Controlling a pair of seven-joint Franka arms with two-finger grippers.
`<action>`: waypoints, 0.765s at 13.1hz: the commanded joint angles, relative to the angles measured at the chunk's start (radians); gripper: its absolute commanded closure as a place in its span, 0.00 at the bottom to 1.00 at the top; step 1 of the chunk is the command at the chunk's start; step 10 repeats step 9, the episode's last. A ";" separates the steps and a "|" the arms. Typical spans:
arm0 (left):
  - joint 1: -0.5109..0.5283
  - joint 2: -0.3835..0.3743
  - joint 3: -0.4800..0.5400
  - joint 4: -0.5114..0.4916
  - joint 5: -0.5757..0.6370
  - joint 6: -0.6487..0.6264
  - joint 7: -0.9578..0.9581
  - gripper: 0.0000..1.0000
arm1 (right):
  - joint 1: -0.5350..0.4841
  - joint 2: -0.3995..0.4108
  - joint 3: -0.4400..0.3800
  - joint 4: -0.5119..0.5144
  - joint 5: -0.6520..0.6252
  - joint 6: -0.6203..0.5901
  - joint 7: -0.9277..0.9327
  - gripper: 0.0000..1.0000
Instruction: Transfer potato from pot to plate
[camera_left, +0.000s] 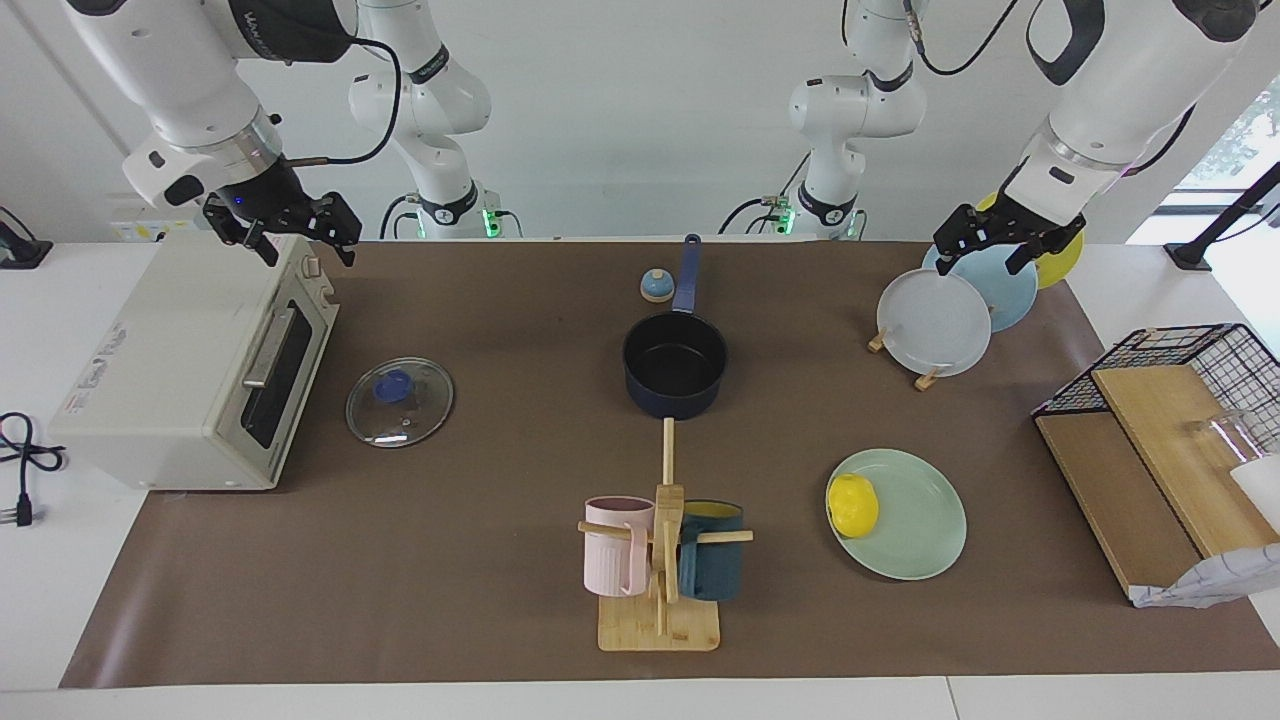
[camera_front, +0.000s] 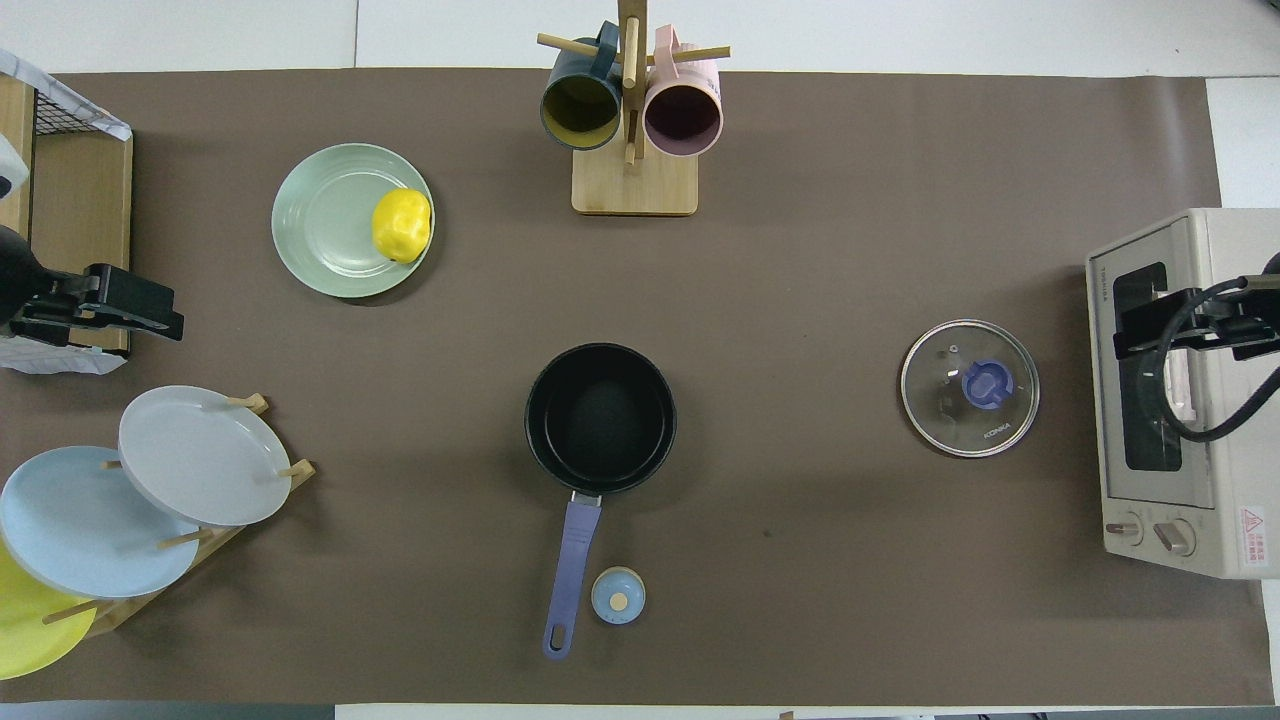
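resting on the plate (camera_left: 915, 530), the potato (camera_left: 853, 503); pot (camera_left: 675, 365) holds nothing.

open mat around plate (camera_left: 920, 540), mug rack (camera_left: 662, 560) beside it

Both arms raised; left hand (camera_left: 1008, 240) and right hand (camera_left: 285, 228) open.

White wall (camera_left: 640, 120), white table (camera_left: 500, 700), brown mat (camera_left: 480, 560), bright window (camera_left: 1235, 140)
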 joint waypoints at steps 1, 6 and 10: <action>0.005 -0.024 0.000 -0.022 0.027 0.020 -0.001 0.00 | -0.005 -0.020 0.006 -0.022 0.005 0.002 0.004 0.00; -0.001 -0.025 0.000 -0.021 0.027 0.015 -0.001 0.00 | -0.005 -0.020 0.007 -0.022 0.005 0.002 0.004 0.00; -0.004 -0.024 0.000 -0.021 0.027 0.007 -0.001 0.00 | -0.005 -0.020 0.007 -0.023 0.005 0.003 0.006 0.00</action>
